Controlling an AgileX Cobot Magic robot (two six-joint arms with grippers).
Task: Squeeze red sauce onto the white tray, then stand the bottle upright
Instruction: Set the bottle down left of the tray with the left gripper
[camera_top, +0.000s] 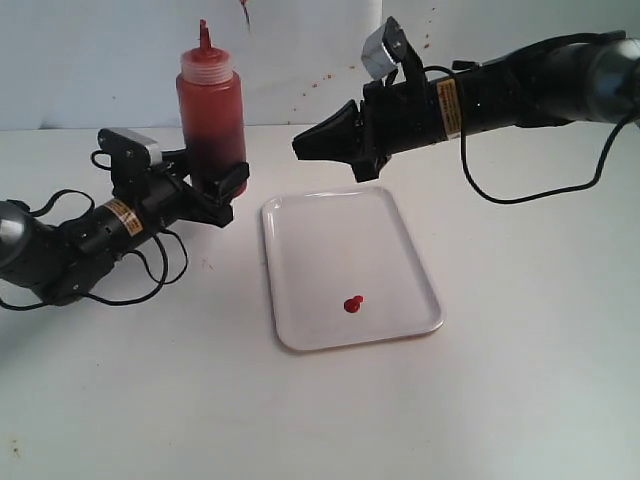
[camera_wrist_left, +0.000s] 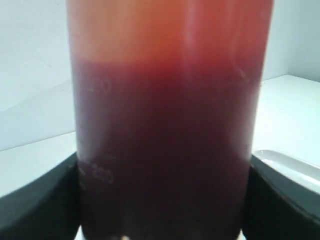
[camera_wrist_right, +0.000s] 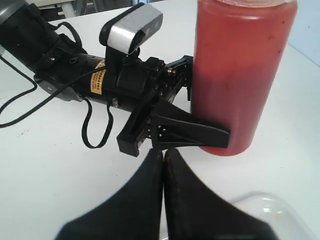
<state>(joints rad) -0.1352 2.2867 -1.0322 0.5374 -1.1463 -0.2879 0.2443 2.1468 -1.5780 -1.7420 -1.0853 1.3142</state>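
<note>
Final step, apparently near completion. A blob of red sauce (camera_top: 352, 305) lies on the near part of the white tray (camera_top: 330, 225). The squeeze bottle (camera_top: 211, 110) is upright in the air just left of the tray's far corner, clasped low by the left gripper (camera_top: 218, 186). The right gripper (camera_top: 303, 146) hovers over the tray's far edge, jaws pressed together and empty. The next move probably calls for lowering the bottle onto the table without tipping it.

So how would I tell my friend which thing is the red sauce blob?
Find the white tray lying flat in the middle of the table. On it, near the end closest to the exterior camera, sits one small glossy red sauce blob. It is the only mark on the tray, and tiny and flat beside the tall red bottle held off the tray.
</note>
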